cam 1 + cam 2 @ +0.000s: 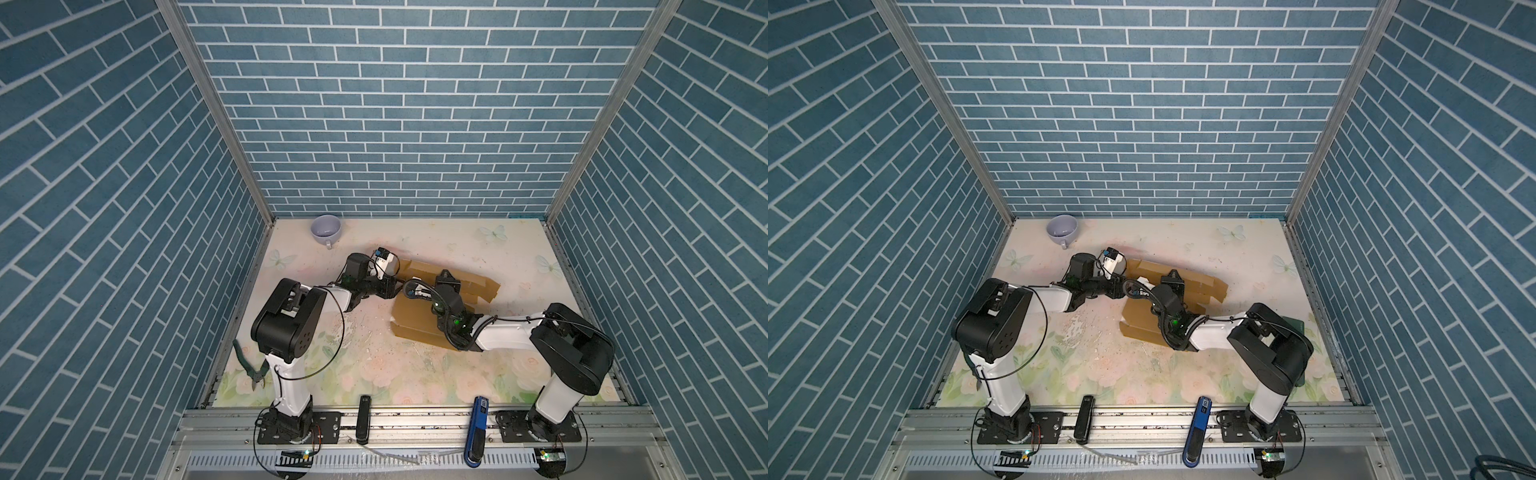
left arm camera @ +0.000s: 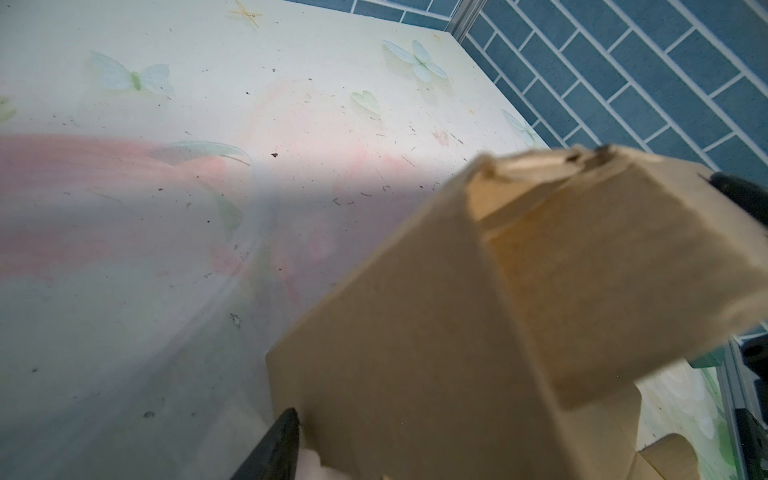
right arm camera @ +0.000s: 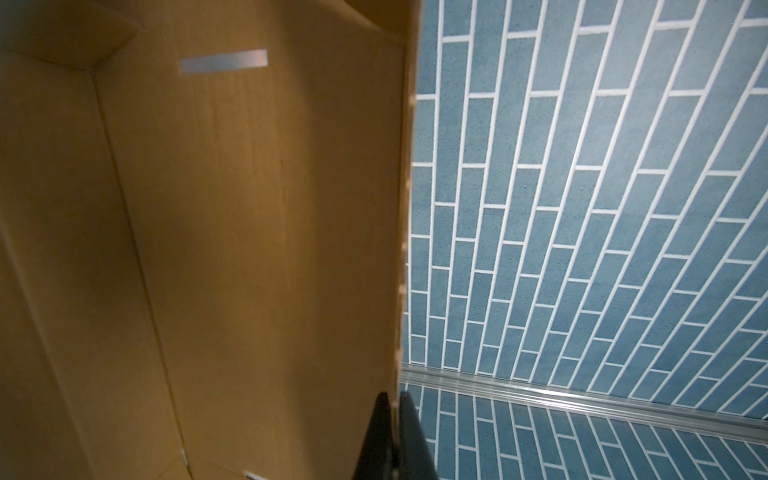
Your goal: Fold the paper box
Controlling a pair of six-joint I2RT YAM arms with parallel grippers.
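Paper box (image 1: pixel 413 320) wall pinched by right tool (image 3: pixel 394 401); left tool (image 1: pixel 397 286) straddles it, grip unclear.

**Bystanders on the flowered table**

A pale lilac cup (image 1: pixel 326 230) sits at eleven o'clock on the floral tabletop (image 1: pixel 374 365). Green-handled cutters (image 1: pixel 250 368) lie at eight o'clock, by the edge. On the front rail (image 1: pixel 415 424) rest a black device (image 1: pixel 364 419) at six o'clock and a blue one (image 1: pixel 477 432) at five. Blue brick-patterned walls (image 1: pixel 415 104) enclose three sides.

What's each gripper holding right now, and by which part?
Right gripper pinches the paper box by a panel's edge. Left gripper's hold cannot be told.
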